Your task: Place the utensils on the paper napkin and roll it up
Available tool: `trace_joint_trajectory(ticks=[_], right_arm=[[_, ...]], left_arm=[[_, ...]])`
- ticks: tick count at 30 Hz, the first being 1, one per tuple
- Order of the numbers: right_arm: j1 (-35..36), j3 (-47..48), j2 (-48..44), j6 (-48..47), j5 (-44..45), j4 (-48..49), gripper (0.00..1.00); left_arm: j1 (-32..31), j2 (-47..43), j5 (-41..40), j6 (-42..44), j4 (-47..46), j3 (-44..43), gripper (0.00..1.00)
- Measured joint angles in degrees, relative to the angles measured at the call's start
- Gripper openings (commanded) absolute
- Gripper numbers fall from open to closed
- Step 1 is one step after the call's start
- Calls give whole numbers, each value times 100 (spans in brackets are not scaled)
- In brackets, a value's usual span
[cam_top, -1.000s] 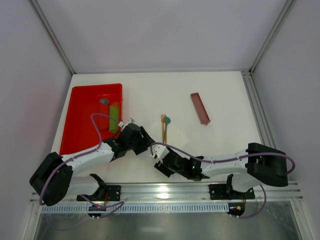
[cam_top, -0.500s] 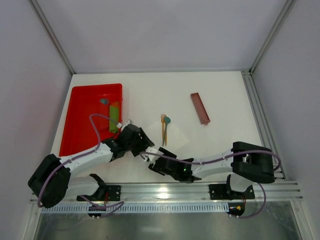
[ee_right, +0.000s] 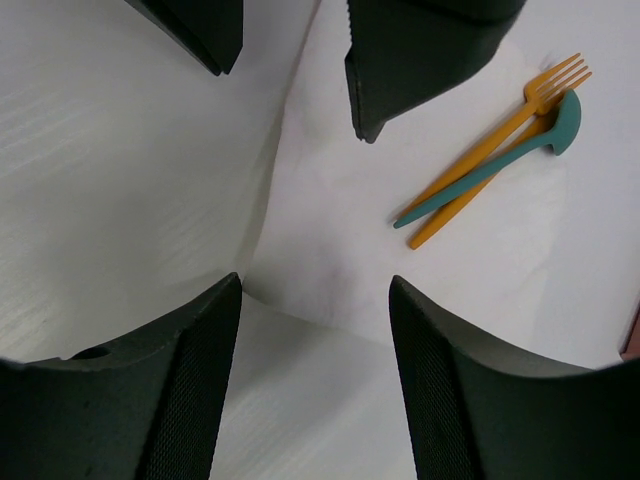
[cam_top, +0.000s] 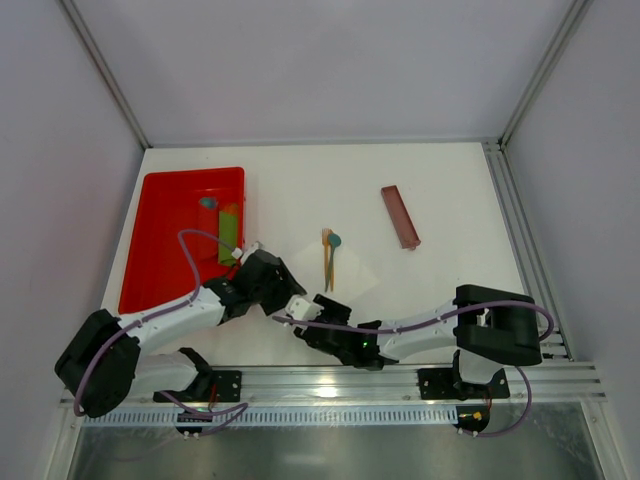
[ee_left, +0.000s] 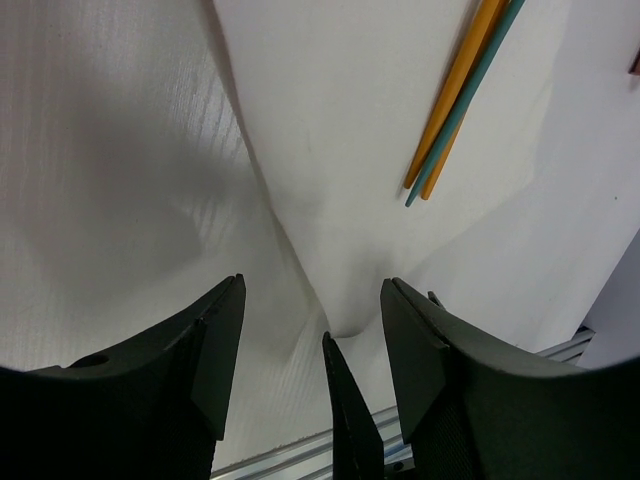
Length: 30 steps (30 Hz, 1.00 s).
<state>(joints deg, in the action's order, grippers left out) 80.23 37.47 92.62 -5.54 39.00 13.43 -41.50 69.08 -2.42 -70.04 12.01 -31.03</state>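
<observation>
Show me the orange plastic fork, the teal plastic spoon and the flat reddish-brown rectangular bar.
orange plastic fork [ee_right: 553,85], right wrist view, head below the tines.
teal plastic spoon [ee_right: 566,120], right wrist view, bowl.
flat reddish-brown rectangular bar [cam_top: 400,216], top view, middle.

utensils [cam_top: 328,256] on paper napkin [cam_top: 352,277], tray [cam_top: 165,255] well left, bar [cam_top: 400,216] behind right

Bright, even light from above leaves only soft grey shadows on the thin white paper napkin [ee_right: 350,230], and the close black plastic fingers [ee_right: 150,420] appear slightly blurred and stretched in both wrist views.
</observation>
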Motion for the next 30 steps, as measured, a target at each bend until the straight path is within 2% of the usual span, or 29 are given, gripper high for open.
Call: trace_joint_trajectory(ticks=[10,14,23,30], right_arm=[[-258,0,-2,-44,-70,116,58],[-457,0,-13,-57,-195,142,57],[-973,0,-260,-57,-675,181,56],[-1329,-79,-501,48,-1462,256,56]], left_arm=[[0,-262,-343,201,450,-24,60],[0,-356,-470,313,588,-61,56],[0,-291,-334,470,520,-61,47],[0,-50,-87,481,332,-59,46]])
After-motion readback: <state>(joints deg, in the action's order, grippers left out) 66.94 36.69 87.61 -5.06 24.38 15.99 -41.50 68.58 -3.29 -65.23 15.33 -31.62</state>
